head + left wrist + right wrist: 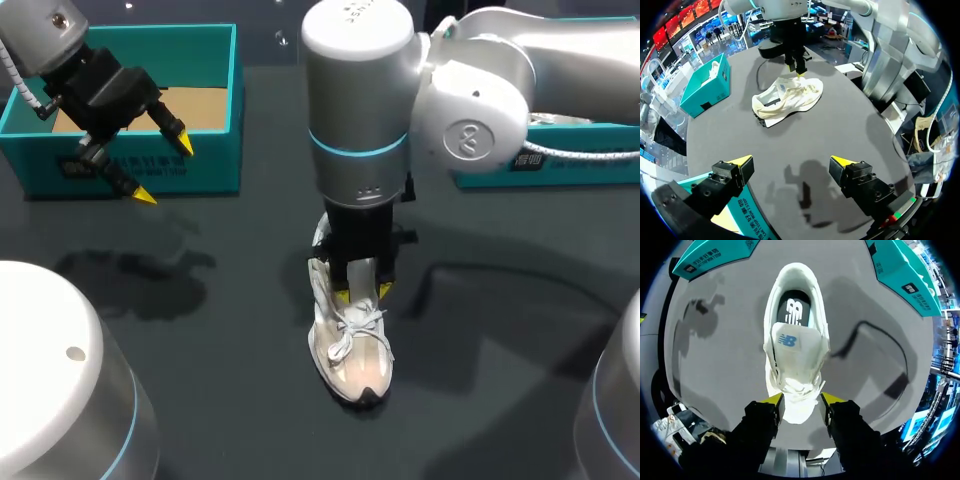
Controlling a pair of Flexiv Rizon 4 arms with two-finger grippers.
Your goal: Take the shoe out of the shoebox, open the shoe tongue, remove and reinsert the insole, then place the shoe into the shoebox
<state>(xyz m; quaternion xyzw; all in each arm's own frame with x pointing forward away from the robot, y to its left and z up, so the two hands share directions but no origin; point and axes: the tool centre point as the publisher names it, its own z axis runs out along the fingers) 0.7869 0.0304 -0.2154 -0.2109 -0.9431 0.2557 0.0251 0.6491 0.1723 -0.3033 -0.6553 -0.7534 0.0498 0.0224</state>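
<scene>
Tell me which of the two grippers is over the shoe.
The right gripper, coming in from the right: its yellow tips sit just above the white shoe. The left gripper hangs by the teal shoebox instead.

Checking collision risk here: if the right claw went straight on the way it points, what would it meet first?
The white shoe: the right claw points down at its laced front, fingers apart. How much gap lies between them is unclear.
</scene>
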